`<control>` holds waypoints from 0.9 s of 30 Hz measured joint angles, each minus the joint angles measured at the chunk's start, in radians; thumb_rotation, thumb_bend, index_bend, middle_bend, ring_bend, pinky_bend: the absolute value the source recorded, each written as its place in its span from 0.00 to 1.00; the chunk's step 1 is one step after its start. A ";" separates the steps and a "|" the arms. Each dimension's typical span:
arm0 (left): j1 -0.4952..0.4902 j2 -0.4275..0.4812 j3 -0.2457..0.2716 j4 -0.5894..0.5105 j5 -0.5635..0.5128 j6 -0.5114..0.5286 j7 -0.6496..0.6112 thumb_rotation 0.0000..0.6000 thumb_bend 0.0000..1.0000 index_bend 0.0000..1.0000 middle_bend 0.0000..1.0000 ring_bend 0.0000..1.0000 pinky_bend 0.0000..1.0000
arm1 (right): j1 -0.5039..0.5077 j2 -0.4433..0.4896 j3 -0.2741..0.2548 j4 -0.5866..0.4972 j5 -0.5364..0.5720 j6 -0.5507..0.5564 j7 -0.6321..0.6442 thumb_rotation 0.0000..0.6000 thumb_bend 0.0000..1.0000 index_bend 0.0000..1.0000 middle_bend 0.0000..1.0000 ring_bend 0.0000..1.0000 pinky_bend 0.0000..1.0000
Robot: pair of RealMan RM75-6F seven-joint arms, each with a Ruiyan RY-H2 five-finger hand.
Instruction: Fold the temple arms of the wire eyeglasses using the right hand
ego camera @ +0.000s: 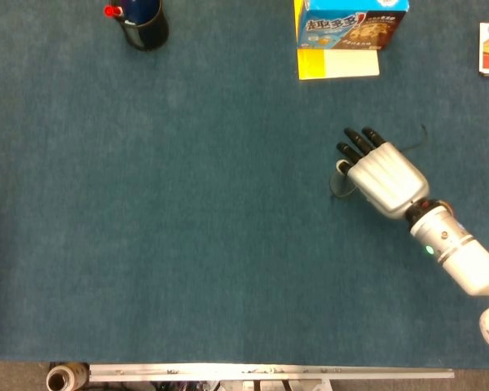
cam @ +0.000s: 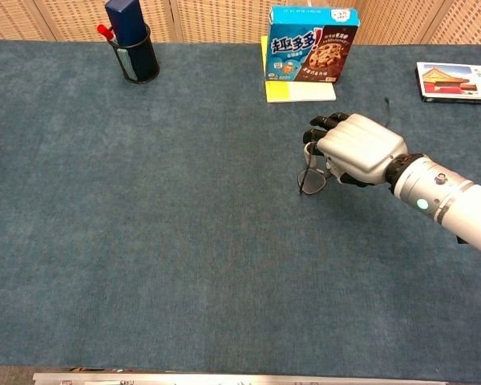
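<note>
Arms still open: the right hand (cam: 357, 150) holds the wire eyeglasses (cam: 311, 180) under its curled fingers, 1 temple arm (ego camera: 416, 138) jutting behind it. Next, press that arm inward.
</note>
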 measured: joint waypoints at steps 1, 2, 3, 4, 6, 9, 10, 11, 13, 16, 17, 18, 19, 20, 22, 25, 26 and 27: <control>0.000 0.000 0.000 0.000 -0.001 0.000 -0.001 1.00 0.10 0.19 0.17 0.23 0.49 | 0.001 -0.001 -0.003 0.001 -0.003 0.000 0.000 1.00 1.00 0.38 0.21 0.08 0.16; 0.000 0.000 -0.001 0.001 -0.001 0.000 -0.001 1.00 0.10 0.19 0.17 0.23 0.49 | 0.002 -0.001 -0.006 0.001 -0.005 0.000 0.001 1.00 1.00 0.38 0.21 0.08 0.16; 0.000 0.000 -0.001 0.001 -0.001 0.000 -0.003 1.00 0.10 0.19 0.17 0.23 0.49 | 0.002 -0.002 -0.008 0.001 -0.007 -0.001 0.002 1.00 1.00 0.38 0.21 0.08 0.16; 0.000 0.001 -0.001 0.001 -0.001 0.000 -0.003 1.00 0.10 0.19 0.17 0.23 0.49 | 0.003 -0.003 -0.011 0.001 -0.011 -0.001 0.004 1.00 1.00 0.38 0.21 0.08 0.16; 0.000 0.001 -0.001 0.001 -0.001 0.001 -0.004 1.00 0.10 0.19 0.17 0.23 0.49 | 0.004 -0.004 -0.014 0.000 -0.016 -0.001 0.010 1.00 1.00 0.37 0.21 0.08 0.16; 0.001 0.002 -0.001 0.001 -0.002 0.001 -0.004 1.00 0.10 0.19 0.17 0.23 0.49 | 0.006 -0.004 -0.018 -0.002 -0.028 0.000 0.023 1.00 1.00 0.36 0.21 0.08 0.16; 0.001 0.002 -0.001 0.001 -0.001 0.001 -0.005 1.00 0.10 0.19 0.17 0.23 0.49 | 0.007 -0.004 -0.020 -0.003 -0.033 0.001 0.029 1.00 1.00 0.36 0.21 0.08 0.16; 0.001 0.002 -0.001 0.001 -0.001 0.001 -0.005 1.00 0.10 0.19 0.17 0.23 0.49 | 0.007 -0.004 -0.021 -0.004 -0.037 0.001 0.033 1.00 1.00 0.36 0.21 0.08 0.16; 0.001 0.003 -0.002 0.001 -0.002 0.001 -0.006 1.00 0.10 0.19 0.18 0.23 0.49 | 0.009 -0.004 -0.024 -0.005 -0.044 0.003 0.039 1.00 1.00 0.36 0.21 0.08 0.16; 0.001 0.004 -0.002 0.000 -0.002 0.002 -0.007 1.00 0.10 0.19 0.18 0.23 0.49 | 0.011 -0.004 -0.028 -0.005 -0.050 0.002 0.042 1.00 1.00 0.36 0.21 0.08 0.16; 0.002 0.004 -0.002 0.000 -0.002 0.002 -0.007 1.00 0.10 0.19 0.18 0.23 0.49 | 0.011 -0.004 -0.028 -0.005 -0.050 0.002 0.042 1.00 1.00 0.36 0.21 0.08 0.16; 0.002 0.004 -0.002 0.000 -0.002 0.003 -0.008 1.00 0.10 0.19 0.18 0.23 0.49 | 0.012 -0.004 -0.029 -0.005 -0.051 0.002 0.042 1.00 1.00 0.36 0.21 0.08 0.16; 0.002 0.005 -0.002 0.000 -0.001 0.004 -0.008 1.00 0.10 0.19 0.18 0.23 0.49 | 0.012 -0.004 -0.029 -0.006 -0.051 0.003 0.043 1.00 1.00 0.36 0.21 0.08 0.16; 0.002 0.005 -0.002 0.000 -0.001 0.004 -0.009 1.00 0.10 0.19 0.18 0.23 0.49 | 0.012 -0.004 -0.029 -0.006 -0.051 0.003 0.043 1.00 1.00 0.36 0.21 0.08 0.16; 0.002 0.005 -0.003 0.001 -0.002 0.003 -0.010 1.00 0.10 0.19 0.18 0.23 0.49 | 0.012 -0.003 -0.030 -0.006 -0.051 0.005 0.042 1.00 1.00 0.36 0.21 0.08 0.16; 0.002 0.005 -0.002 0.001 -0.001 0.002 -0.009 1.00 0.10 0.19 0.18 0.23 0.49 | 0.012 -0.002 -0.030 -0.006 -0.048 0.006 0.040 1.00 1.00 0.36 0.21 0.08 0.16; 0.002 0.005 -0.002 0.001 -0.001 0.002 -0.008 1.00 0.10 0.19 0.18 0.23 0.49 | 0.012 -0.001 -0.030 -0.007 -0.047 0.007 0.039 1.00 1.00 0.36 0.21 0.08 0.16; 0.002 0.005 -0.002 0.000 -0.001 0.002 -0.007 1.00 0.10 0.19 0.18 0.23 0.49 | 0.011 -0.001 -0.029 -0.008 -0.047 0.008 0.039 1.00 1.00 0.36 0.21 0.08 0.16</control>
